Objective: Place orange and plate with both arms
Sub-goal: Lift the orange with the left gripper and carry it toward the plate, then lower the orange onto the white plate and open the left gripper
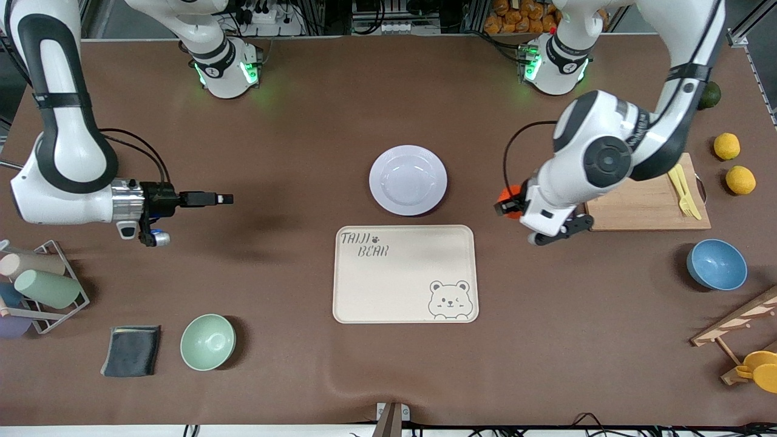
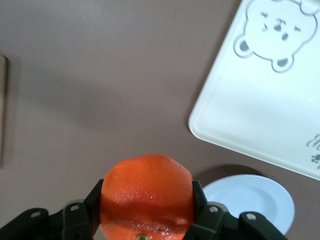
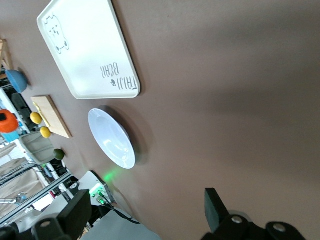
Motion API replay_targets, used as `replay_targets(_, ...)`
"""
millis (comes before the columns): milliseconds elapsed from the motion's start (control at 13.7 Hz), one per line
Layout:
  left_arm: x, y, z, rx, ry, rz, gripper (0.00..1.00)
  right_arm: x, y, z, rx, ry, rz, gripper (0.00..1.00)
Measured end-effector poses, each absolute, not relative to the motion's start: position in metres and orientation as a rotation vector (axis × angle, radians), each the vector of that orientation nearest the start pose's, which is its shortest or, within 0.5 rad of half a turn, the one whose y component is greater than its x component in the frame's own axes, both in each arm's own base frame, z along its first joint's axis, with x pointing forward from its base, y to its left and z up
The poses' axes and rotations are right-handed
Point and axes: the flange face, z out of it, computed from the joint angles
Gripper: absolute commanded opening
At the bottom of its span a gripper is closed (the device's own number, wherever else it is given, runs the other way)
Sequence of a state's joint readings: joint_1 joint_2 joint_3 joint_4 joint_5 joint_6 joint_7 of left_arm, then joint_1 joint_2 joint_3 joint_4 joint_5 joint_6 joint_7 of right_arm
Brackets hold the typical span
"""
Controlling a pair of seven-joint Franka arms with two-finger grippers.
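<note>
The orange (image 1: 508, 201) is held in my left gripper (image 1: 507, 204), up in the air over bare table between the plate and the wooden board. In the left wrist view the orange (image 2: 147, 197) fills the gap between the black fingers (image 2: 202, 202). The pale lavender plate (image 1: 408, 179) lies on the table just farther from the front camera than the cream bear tray (image 1: 405, 273). The plate also shows in the left wrist view (image 2: 255, 200) and the right wrist view (image 3: 112, 138). My right gripper (image 1: 226, 198) is open and empty, held over the table toward the right arm's end.
A wooden cutting board (image 1: 649, 197) with a yellow utensil, two lemons (image 1: 726, 146), a dark green fruit (image 1: 709, 94) and a blue bowl (image 1: 716, 264) are at the left arm's end. A green bowl (image 1: 207, 342), dark cloth (image 1: 132, 350) and cup rack (image 1: 42, 285) are at the right arm's end.
</note>
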State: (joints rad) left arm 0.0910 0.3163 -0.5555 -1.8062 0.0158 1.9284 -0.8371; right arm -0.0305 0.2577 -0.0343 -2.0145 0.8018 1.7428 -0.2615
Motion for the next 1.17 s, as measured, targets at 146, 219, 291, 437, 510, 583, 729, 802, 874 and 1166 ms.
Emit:
replay_targets(146,0.548,-0.277,0.378,-3.089,-0.654,0.333,0.0,0.543,0.036,0.309,-2.267,0.207,0.443,1.0)
replay_targets(219,0.543,-0.288,0.375,-3.083,-0.678,0.342,0.0,0.54,0.041,0.303,-2.258,0.208,0.426,1.0)
replay_targets(291,0.537,-0.3,0.372,-3.074,-0.698,0.35,0.0,0.535,0.05,0.294,-2.258,0.205,0.408,1.0)
replay_targets(437,0.521,-0.33,0.359,-3.06,-0.744,0.354,0.0,0.526,0.075,0.278,-2.251,0.209,0.394,1.0)
replay_targets(510,0.511,-0.346,0.351,-3.056,-0.768,0.354,0.0,0.521,0.087,0.272,-2.245,0.212,0.382,1.0)
replay_targets(583,0.502,-0.36,0.343,-3.049,-0.791,0.359,0.0,0.516,0.098,0.265,-2.248,0.2,0.359,1.0)
replay_targets(729,0.483,-0.389,0.325,-3.034,-0.837,0.376,0.0,0.507,0.113,0.255,-2.248,0.163,0.325,1.0)
replay_targets(802,0.473,-0.405,0.315,-3.026,-0.866,0.385,0.0,0.505,0.115,0.252,-2.246,0.151,0.32,1.0)
replay_targets(874,0.461,-0.422,0.304,-3.018,-0.901,0.391,0.0,0.502,0.116,0.249,-2.246,0.143,0.32,1.0)
replay_targets(1166,0.429,-0.46,0.254,-2.977,-0.979,0.422,0.0,0.494,0.119,0.237,-2.207,0.108,0.287,1.0)
